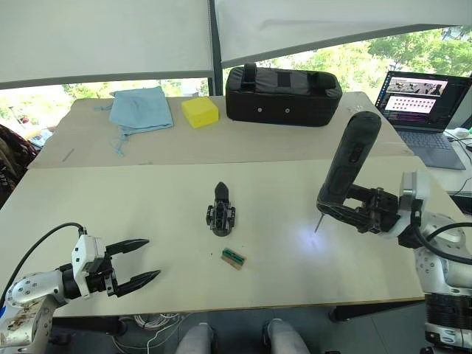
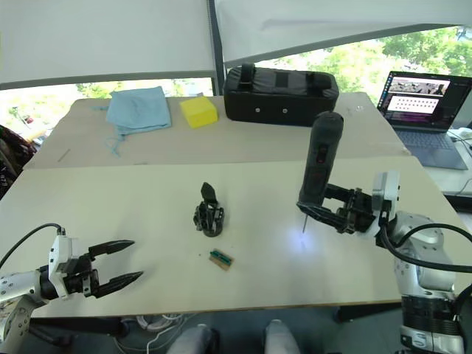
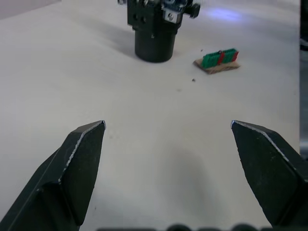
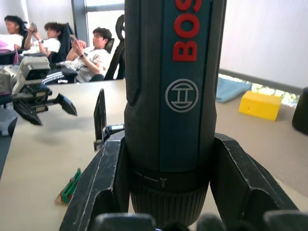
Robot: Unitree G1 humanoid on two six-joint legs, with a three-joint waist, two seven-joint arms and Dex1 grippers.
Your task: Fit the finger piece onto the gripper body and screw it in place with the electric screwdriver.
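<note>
The gripper body (image 1: 220, 214) stands on its round base at the middle of the table, with one black pointed finger rising from it; it shows close in the left wrist view (image 3: 154, 29). The finger piece is out of view as a loose part. My right gripper (image 1: 335, 207) is shut on the electric screwdriver (image 1: 351, 156), held nearly upright to the right of the body. Its metal bit (image 1: 318, 224) points down just above the table, where a small light spot falls. My left gripper (image 1: 144, 262) hovers open and empty near the table's front left edge.
A small green-and-brown block (image 1: 233, 257) lies just in front of the gripper body. Along the far table are a blue cloth (image 1: 140, 109), a yellow block (image 1: 200, 111) and a big black zipped bag (image 1: 284, 92). A laptop (image 1: 420, 103) stands at far right. People (image 4: 77, 53) sit beyond.
</note>
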